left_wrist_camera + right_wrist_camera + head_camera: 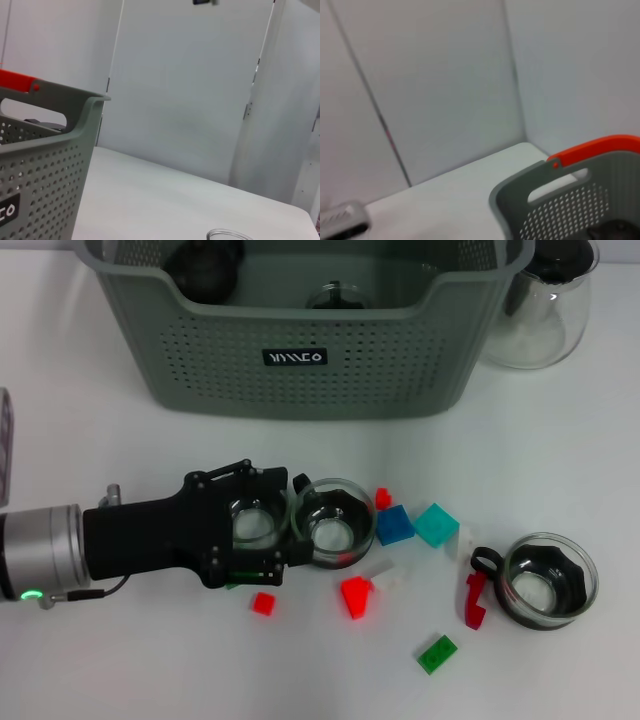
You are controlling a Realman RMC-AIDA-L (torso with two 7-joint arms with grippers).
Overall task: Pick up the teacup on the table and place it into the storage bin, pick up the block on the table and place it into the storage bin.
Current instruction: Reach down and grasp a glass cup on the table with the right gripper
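Your left gripper [290, 525] has its jaws open beside the upright teacup [333, 523], mid-desk [90, 660], near side of the storage bin [310, 360]. Scattered blocks [395, 525] crowd its right; a second cup [547, 580] stands farther right.

1. My head view is bright and even; the white table [560, 440] is nearly washed out.
2. Shadows are soft and short, under my left gripper [296, 525] and the basket [300, 370].
3. Small glints sit on the glass cup [548, 580] (no harsh glare).
4. Both wrist views look soft, the right one hazier.
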